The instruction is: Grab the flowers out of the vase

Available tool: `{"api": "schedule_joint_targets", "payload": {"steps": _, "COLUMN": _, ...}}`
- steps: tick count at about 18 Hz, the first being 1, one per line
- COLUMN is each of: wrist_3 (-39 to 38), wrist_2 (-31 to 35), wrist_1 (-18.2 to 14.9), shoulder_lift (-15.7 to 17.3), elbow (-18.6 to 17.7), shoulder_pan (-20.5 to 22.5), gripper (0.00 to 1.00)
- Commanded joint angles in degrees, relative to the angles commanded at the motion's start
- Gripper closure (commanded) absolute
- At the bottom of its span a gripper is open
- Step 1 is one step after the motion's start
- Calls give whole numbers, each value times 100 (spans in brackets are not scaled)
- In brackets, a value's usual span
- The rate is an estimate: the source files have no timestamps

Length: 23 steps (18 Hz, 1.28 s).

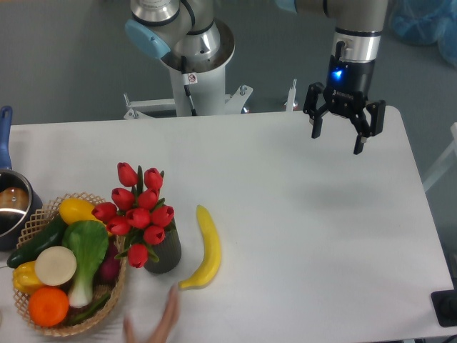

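Observation:
The flowers (138, 211), a bunch of red tulip buds with green leaves, stand in the vase (164, 254), a short dark ribbed cylinder at the front left of the white table. My gripper (338, 141) hangs above the table's far right part, far from the bunch. Its fingers are spread open and nothing is between them.
A yellow banana (205, 248) lies just right of the vase. A woven basket (108, 313) of vegetables and fruit sits to the vase's left. A pot (11, 207) stands at the left edge. A human hand (158, 321) reaches in at the front edge, below the vase.

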Motion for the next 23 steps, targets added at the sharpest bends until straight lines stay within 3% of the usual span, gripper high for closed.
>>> {"api": "schedule_joint_targets", "payload": {"steps": 8, "wrist_3": -17, "wrist_2": -254, "wrist_1": 0, "shoulder_lift": -9, "elbow": -26, "shoulder_pan": -52, "gripper": 0}}
{"api": "schedule_joint_targets", "payload": {"steps": 12, "wrist_3": -842, "wrist_2": -369, "wrist_1": 9, "shoulder_lift": 18, "elbow": -26, "shoulder_pan": -70, "gripper": 0}}
{"api": "schedule_joint_targets", "payload": {"steps": 15, "wrist_3": -984, "wrist_2": -562, "wrist_1": 18, "shoulder_lift": 0, "elbow": -44, "shoulder_pan": -281, "gripper": 0}}
{"api": "schedule_joint_targets", "payload": {"steps": 20, "wrist_3": -2186, "wrist_2": -1405, "wrist_1": 26, "shoulder_lift": -35, "elbow": -193, "shoulder_pan": -290, "gripper": 0}}
{"api": "schedule_joint_targets", "payload": {"steps": 23, "wrist_3": -2320, "wrist_2": -1564, "wrist_1": 35, "shoulder_lift": -44, "elbow": -272, "shoulder_pan": -395, "gripper": 0}}
